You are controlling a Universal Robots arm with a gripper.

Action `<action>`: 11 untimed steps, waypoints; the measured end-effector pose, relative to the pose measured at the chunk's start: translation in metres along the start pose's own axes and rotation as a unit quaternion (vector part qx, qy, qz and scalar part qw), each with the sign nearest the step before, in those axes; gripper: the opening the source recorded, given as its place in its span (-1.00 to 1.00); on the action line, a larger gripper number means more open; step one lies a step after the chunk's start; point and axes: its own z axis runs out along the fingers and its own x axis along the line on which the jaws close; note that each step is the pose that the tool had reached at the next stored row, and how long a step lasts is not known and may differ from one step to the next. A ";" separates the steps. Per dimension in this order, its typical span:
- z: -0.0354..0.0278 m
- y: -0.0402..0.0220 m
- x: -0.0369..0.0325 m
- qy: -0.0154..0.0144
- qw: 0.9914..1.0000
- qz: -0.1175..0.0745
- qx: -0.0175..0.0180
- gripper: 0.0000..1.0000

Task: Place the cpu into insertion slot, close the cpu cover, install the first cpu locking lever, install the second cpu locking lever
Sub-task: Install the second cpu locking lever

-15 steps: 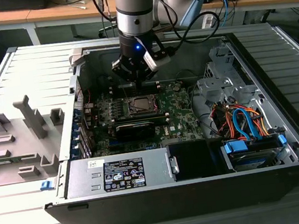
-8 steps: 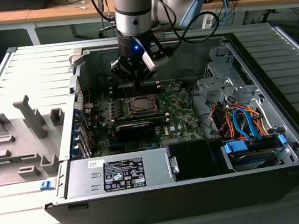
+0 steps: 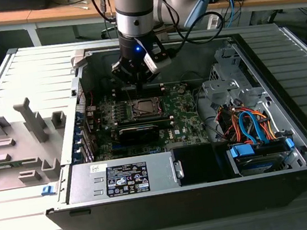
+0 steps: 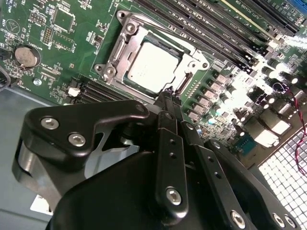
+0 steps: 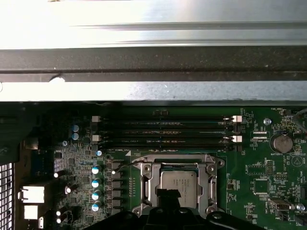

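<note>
Black metal end effector (image 4: pixel 169 98) parts sit closest in the second wrist view. Its two thin fingers (image 4: pixel 163 124) look pressed tight together with nothing between them, and their tips hang just at the edge of the small square insertion slot with the silvery rim (image 4: pixel 125 44).

The cpu, a small flat square chip with a silver-grey top (image 4: pixel 152 67), lies flat inside that slot. The thin silvery cpu cover frame with the big window (image 5: pixel 178 162) seems to lie down around it, though I cannot tell if it is locked.

I think the chip is light, stiff and slippery on top. Its underside is easy to hurt, so it should be held only by its side edges. The cover is thin springy metal, best pushed on its bare rim.

All this sits on the green circuit board (image 3: pixel 185 113) in the open grey computer case (image 3: pixel 296 152).
</note>
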 end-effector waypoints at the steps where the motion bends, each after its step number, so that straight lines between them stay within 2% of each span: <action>1: 0.0000 0.0000 0.0003 0.000 1.000 0.000 0.000 -0.79; 11: 0.0001 0.0000 0.0041 0.000 1.000 0.000 0.000 -0.79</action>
